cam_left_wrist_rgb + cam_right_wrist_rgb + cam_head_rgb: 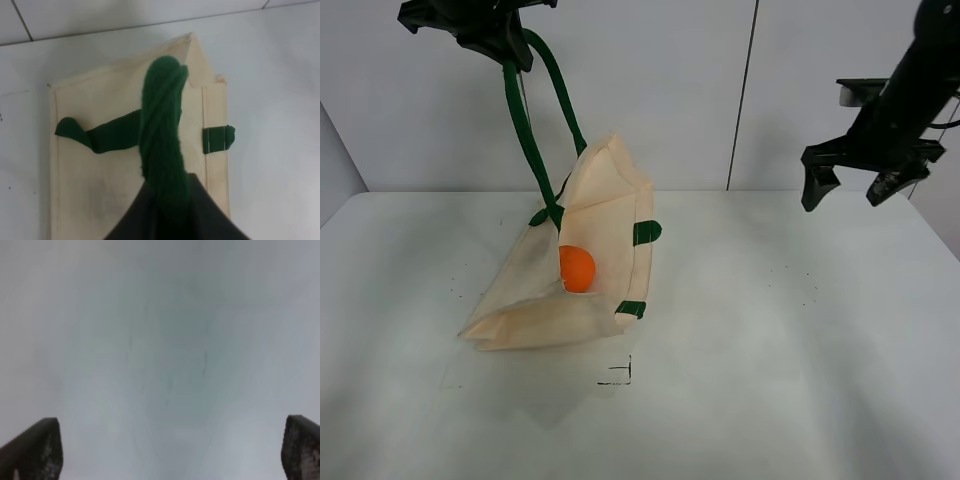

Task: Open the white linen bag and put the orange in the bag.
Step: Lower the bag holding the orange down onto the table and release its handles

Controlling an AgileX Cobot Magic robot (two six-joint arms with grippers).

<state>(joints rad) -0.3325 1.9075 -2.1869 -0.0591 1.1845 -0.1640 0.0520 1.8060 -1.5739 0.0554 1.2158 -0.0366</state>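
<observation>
The white linen bag (595,255) stands partly lifted on the table left of centre, its mouth facing right. The orange (576,268) sits inside the mouth. My left gripper (505,45) is high at the top left, shut on the dark green strap handle (525,130), which runs taut down to the bag. In the left wrist view the strap (162,135) leads from the jaws down to the bag (100,165) below. My right gripper (850,185) hangs open and empty above the table's right side; its fingertips (35,450) show over bare table.
A white table (800,350) with a small black corner mark (620,375) in front of the bag. A white panelled wall (720,90) stands behind. Green tabs (646,232) sit on the bag's right edge.
</observation>
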